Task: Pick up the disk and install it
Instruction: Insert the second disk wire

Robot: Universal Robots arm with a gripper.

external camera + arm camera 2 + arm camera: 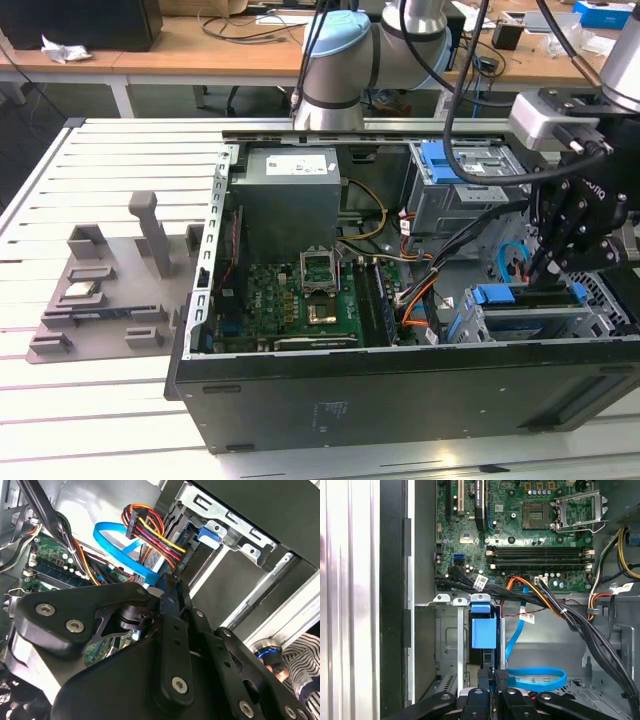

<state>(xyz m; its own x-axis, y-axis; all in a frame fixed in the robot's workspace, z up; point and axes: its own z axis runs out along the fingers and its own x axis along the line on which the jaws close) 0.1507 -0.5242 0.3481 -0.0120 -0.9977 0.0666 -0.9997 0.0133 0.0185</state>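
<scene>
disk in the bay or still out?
In the bay: the disk stands edge-on between the cage rails, gripper at its end. Fully seated? Cannot tell.

A silver-grey tubular robot arm [345, 60] with pale blue joint caps carries black cables. Its matte black linkage gripper [172, 630] shows silver screw heads beside a white camera block [540, 118].

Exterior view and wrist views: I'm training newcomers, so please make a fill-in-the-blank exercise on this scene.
1. The flat cable looped near the claw is ___.
2. The motherboard inside the open case is ___.
3. The claw hangs over the case's end at the exterior view's ___.
Missing words: blue; green; right.
</scene>
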